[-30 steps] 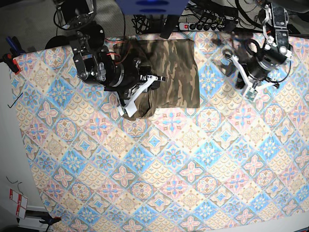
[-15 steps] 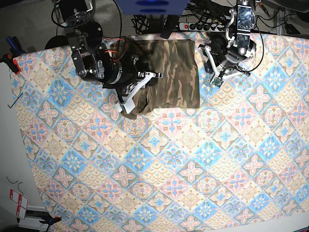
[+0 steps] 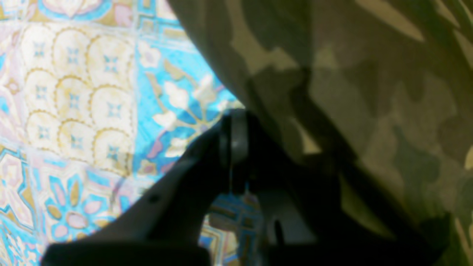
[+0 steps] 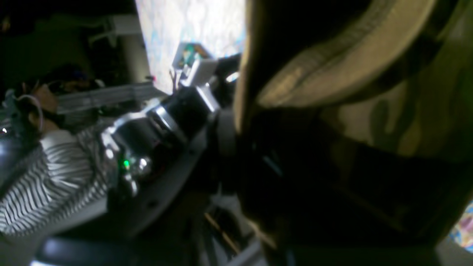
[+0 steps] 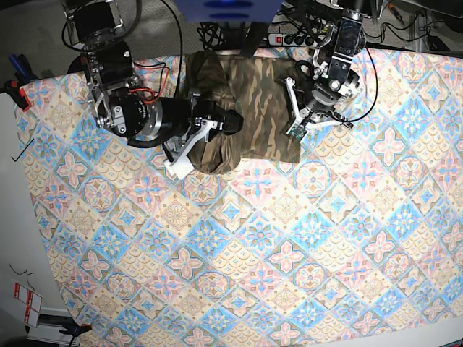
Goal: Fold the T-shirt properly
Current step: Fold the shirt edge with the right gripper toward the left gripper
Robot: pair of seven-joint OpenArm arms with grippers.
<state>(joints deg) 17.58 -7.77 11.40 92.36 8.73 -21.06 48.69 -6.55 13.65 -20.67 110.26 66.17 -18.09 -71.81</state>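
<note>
T-shirt (image 5: pixel 249 108) camo, no legible print

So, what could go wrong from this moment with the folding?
The right gripper seems to pinch the T-shirt at its bunched side; pulling may drag the whole stack and spoil the fold. The shut left gripper sits at the shirt's opposite edge and might snag the fabric or the tablecloth.
</note>
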